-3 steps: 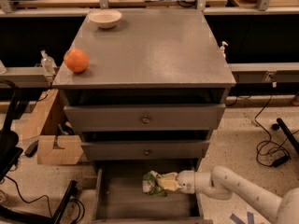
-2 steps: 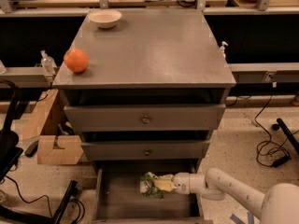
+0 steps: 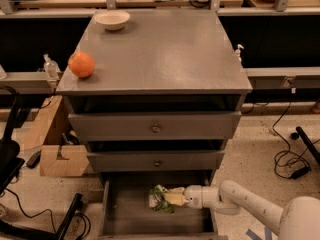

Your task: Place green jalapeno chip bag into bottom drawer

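Leftward — bag [image 3: 158, 200] crosswise; claw [image 3: 175, 199] in drawer [image 3: 129, 215]

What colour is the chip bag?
Chip bag: green and white, camera view; gripper at it in bottom drawer.

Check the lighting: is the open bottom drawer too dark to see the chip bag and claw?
Camera view: cabinet top evenly lit, no glare; bottom drawer dim, shaded by the drawers above, yet the green jalapeno chip bag and the claw beside it stand out against the grey floor.
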`<state>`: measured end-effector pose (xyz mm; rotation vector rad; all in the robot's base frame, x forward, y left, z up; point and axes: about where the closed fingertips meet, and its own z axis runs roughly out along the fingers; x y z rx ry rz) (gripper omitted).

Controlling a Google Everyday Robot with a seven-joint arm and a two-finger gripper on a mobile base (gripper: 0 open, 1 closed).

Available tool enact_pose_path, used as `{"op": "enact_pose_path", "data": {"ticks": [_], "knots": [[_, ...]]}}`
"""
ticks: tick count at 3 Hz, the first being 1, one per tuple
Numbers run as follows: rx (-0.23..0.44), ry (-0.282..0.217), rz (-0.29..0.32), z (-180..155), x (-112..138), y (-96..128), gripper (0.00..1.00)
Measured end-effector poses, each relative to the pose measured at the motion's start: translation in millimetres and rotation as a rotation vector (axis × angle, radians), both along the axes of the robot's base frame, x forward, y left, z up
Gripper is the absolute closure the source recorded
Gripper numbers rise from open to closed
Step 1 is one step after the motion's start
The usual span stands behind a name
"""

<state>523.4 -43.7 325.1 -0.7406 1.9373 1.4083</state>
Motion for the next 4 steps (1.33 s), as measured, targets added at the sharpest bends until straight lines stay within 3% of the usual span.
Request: {"op": "enact_pose_path", "data": {"ticks": [2,4], "knots": [[0.004,0.002,0.006,-0.1,-1.0,4.5,0.05],[0.005,0.003,0.008,-0.1,-1.3,5.8,0.0]]}}
